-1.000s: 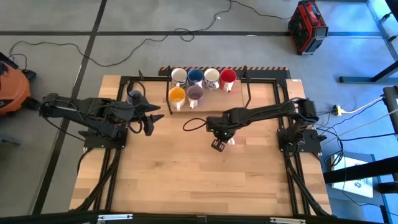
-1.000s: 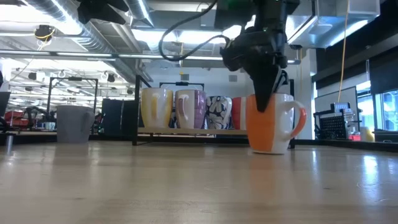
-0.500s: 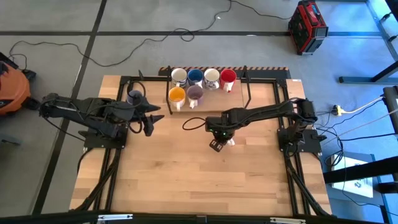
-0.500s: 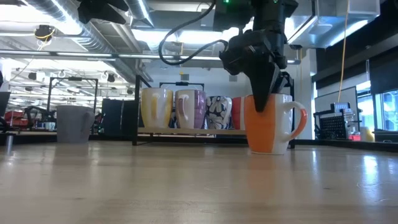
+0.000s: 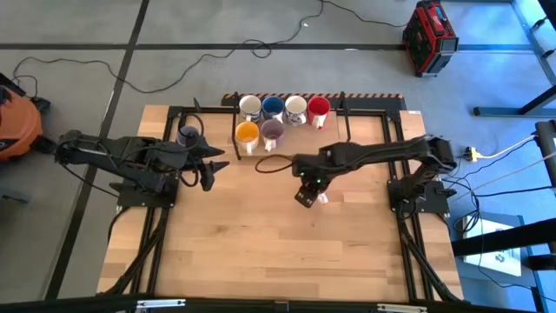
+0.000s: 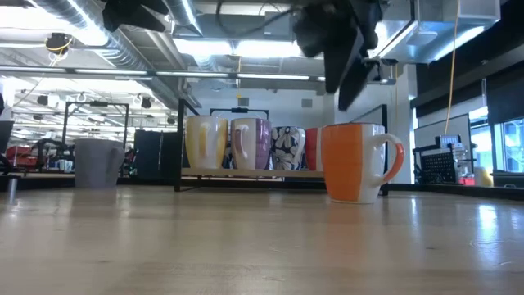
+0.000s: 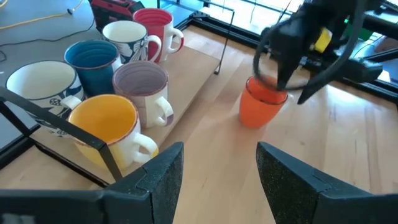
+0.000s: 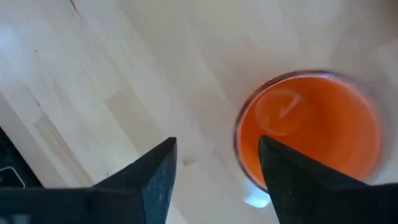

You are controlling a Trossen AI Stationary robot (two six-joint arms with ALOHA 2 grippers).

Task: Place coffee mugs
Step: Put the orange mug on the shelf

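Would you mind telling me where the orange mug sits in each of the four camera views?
High view: orange mug mid-table, mostly hidden under the right gripper.
Low view: right of centre, upright, gripper above it.
Left wrist view: upper right of centre.
Right wrist view: at right, seen from above.
Shared landmark: the wooden table top.

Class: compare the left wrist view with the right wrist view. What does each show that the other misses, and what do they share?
Only the left wrist view shows the cluster of mugs: yellow, purple, blue, red, plus the right gripper above the orange mug. Only the right wrist view looks down into that mug. Both show the orange mug upright on the wooden table.
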